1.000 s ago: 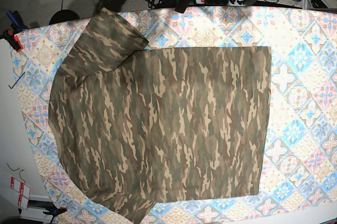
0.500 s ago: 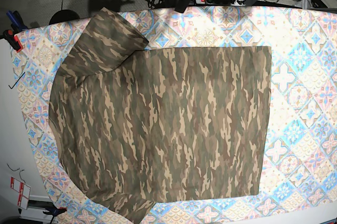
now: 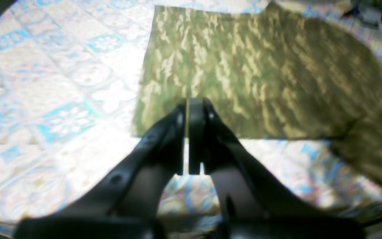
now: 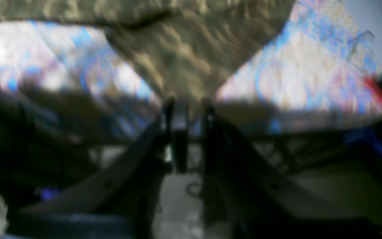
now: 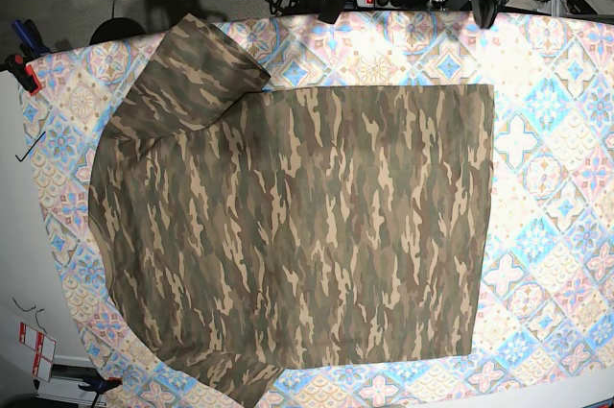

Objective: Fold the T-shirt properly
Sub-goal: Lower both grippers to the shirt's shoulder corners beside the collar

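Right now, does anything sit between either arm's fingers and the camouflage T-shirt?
Nothing visible does. The T-shirt lies flat on the patterned tablecloth with nothing on top of it. From both wrist views only open cloth lies ahead of the left gripper and the right gripper.

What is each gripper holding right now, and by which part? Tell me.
Nothing. The left gripper is shut and empty above the bare tablecloth; the right gripper has a narrow empty gap. The shirt lies flat on the tablecloth.

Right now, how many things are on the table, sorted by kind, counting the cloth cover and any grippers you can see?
T-shirt: 1
Tablecloth: 1
Grippers: 2, the left gripper and the right gripper, seen in the wrist views and the base view
Total: 4
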### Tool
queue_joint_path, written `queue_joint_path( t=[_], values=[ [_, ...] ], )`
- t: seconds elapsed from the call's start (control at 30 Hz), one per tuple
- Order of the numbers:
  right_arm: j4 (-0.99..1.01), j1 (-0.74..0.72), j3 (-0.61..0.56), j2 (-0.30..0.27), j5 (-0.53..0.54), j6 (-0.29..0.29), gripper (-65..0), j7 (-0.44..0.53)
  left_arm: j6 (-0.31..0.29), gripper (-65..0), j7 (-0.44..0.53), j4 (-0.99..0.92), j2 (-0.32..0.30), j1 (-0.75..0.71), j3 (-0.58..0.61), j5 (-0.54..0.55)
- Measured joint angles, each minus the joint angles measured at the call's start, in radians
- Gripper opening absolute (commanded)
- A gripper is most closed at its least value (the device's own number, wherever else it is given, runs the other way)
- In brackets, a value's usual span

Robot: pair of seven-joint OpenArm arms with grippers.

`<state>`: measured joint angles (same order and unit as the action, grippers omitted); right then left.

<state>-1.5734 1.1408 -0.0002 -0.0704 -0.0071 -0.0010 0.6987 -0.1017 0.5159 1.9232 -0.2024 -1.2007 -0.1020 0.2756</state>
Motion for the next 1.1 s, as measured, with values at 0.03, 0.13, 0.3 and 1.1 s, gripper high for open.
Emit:
queue_joint_path(
  t=[0.03, 0.13, 0.3, 1.1],
  values=[
    [-0.03, -0.006, 0.0, -0.003, 0.008, 0.0, -58.2, -0.033, -0.003, -63.4, -0.043, 0.026, -0.003, -0.002, -0.007, 0.014],
    [-0.12, -0.011, 0.0, -0.03, 0.008, -0.002, -58.2, -0.156, -0.005, -63.4, -0.158, 0.082, -0.053, -0.008, -0.037, 0.061],
    [-0.236, -0.019, -0.002, -0.065, 0.003, 0.005, -58.2, -0.317, 0.0, -63.3, -0.229, 0.087, -0.15, 0.022, -0.058, 0.163],
    [-0.288, -0.407, -0.012, -0.373, 0.745, 0.009, -36.5, -0.835, 0.014, -47.4, -0.782, 0.098, -0.497, 0.272, -0.055, 0.675]
  ],
)
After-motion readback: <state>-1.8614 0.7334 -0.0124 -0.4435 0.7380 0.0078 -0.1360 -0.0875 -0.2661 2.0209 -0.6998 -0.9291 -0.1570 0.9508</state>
